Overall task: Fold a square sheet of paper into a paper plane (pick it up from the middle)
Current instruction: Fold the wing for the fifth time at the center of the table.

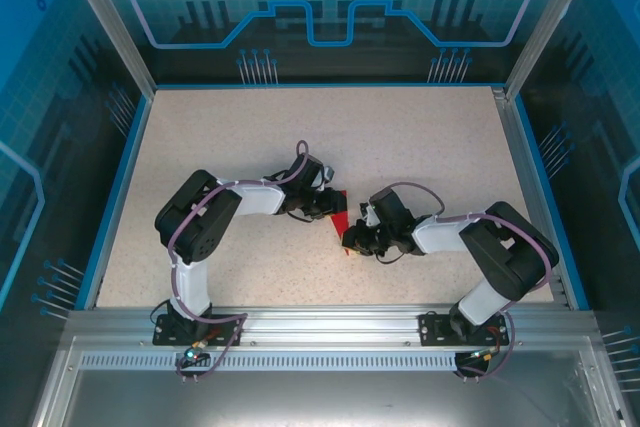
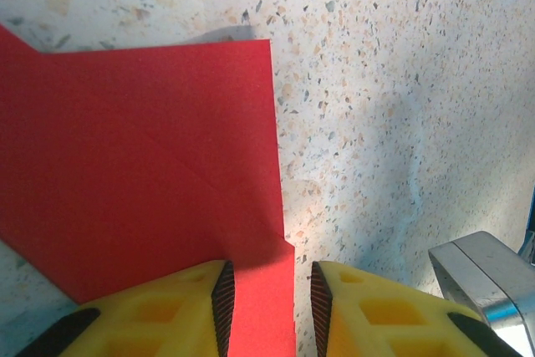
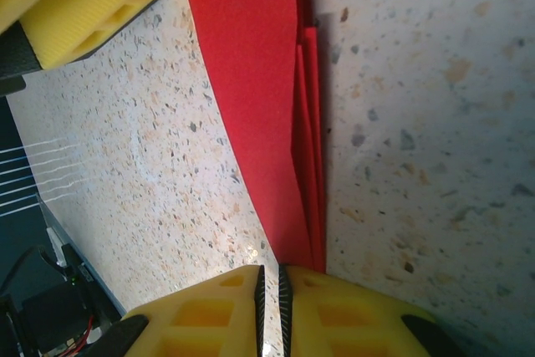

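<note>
The far half of the table (image 1: 400,127) lay open, and so did the near strip between the two arm bases (image 1: 185,327); in the middle the left gripper (image 1: 330,205) and the right gripper (image 1: 353,239) crowded the red paper (image 1: 340,218) from both sides, leaving little room between them; metal posts (image 1: 104,17) stood at the far corners.

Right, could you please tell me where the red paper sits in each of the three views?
Top external: red paper near the table's middle.
Left wrist: red paper across the left half, down to the bottom edge.
Right wrist: red paper as a folded strip from top centre to bottom centre.
Shared landmark: the speckled tabletop.
</note>
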`<state>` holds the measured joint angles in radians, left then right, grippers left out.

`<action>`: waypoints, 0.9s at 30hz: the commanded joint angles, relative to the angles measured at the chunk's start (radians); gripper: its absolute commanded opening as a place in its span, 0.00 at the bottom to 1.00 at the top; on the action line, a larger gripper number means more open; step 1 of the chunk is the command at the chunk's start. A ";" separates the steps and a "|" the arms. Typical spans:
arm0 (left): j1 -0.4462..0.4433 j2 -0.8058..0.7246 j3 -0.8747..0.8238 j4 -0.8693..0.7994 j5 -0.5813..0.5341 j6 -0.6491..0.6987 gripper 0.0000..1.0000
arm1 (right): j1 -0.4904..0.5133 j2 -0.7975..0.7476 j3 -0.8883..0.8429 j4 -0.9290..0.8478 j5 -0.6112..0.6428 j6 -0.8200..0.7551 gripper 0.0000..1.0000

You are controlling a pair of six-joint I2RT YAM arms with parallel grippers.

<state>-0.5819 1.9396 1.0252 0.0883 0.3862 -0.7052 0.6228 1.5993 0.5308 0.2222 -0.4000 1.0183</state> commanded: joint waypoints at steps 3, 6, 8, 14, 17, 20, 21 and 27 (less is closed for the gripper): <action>-0.006 0.049 -0.025 0.004 -0.015 0.010 0.34 | 0.007 0.030 -0.026 -0.133 0.066 0.029 0.15; -0.005 0.057 -0.024 0.010 -0.002 0.006 0.34 | 0.012 0.023 -0.026 -0.139 0.074 0.040 0.15; -0.006 0.062 -0.020 0.009 0.006 0.004 0.34 | 0.012 0.025 -0.020 -0.142 0.071 0.042 0.15; -0.005 0.074 -0.019 -0.009 0.013 0.015 0.34 | 0.018 0.041 0.021 -0.152 0.048 0.054 0.15; -0.005 0.074 -0.028 -0.007 0.015 0.015 0.34 | 0.023 0.046 0.054 -0.191 0.045 0.055 0.15; -0.005 0.079 -0.027 -0.008 0.019 0.016 0.34 | 0.025 0.046 0.082 -0.222 0.037 0.054 0.15; -0.005 0.078 -0.029 -0.004 0.019 0.015 0.33 | 0.025 0.045 0.092 -0.233 0.037 0.052 0.15; -0.004 0.087 -0.024 0.004 0.028 0.009 0.34 | 0.025 0.037 0.128 -0.271 0.035 0.047 0.16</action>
<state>-0.5770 1.9507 1.0248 0.1116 0.4164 -0.7059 0.6350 1.6165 0.6373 0.0345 -0.3744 1.0649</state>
